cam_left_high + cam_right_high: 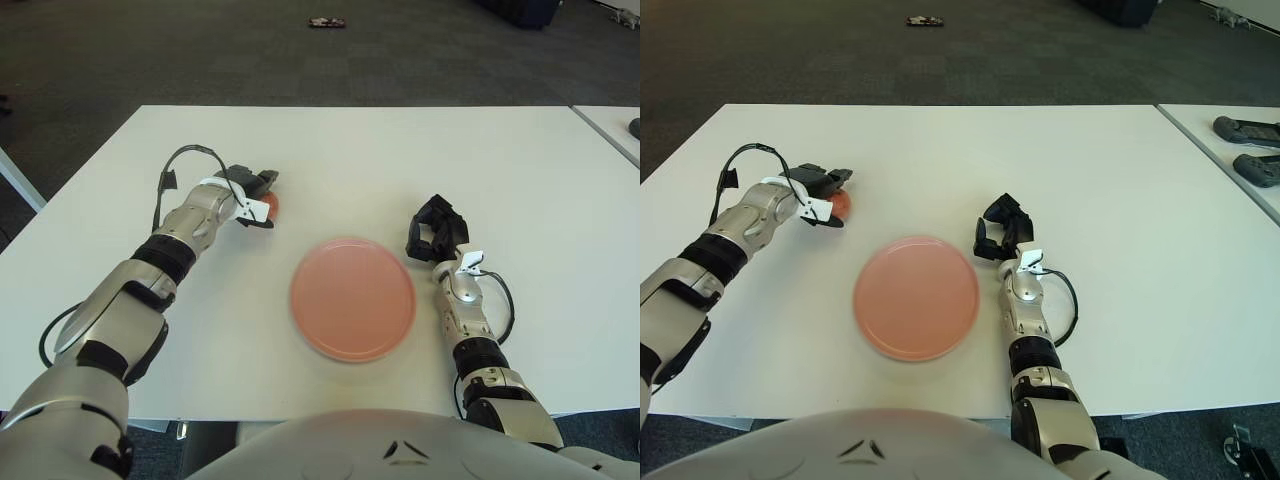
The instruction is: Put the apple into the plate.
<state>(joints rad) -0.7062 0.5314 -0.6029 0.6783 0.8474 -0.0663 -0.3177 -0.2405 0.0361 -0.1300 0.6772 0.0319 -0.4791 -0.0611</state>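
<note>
A small red apple (273,205) is at the left of the white table (360,150), mostly covered by my left hand (262,198), whose dark fingers are closed around it. The pink round plate (353,297) lies flat near the table's front middle, to the right of and nearer than the apple, with nothing in it. My right hand (433,230) shows just right of the plate's far edge, fingers relaxed and holding nothing.
A second table (1230,140) stands at the right with two black controllers (1248,130) on it. A small dark object (327,21) lies on the floor beyond the table. The far strip of the white table is bare.
</note>
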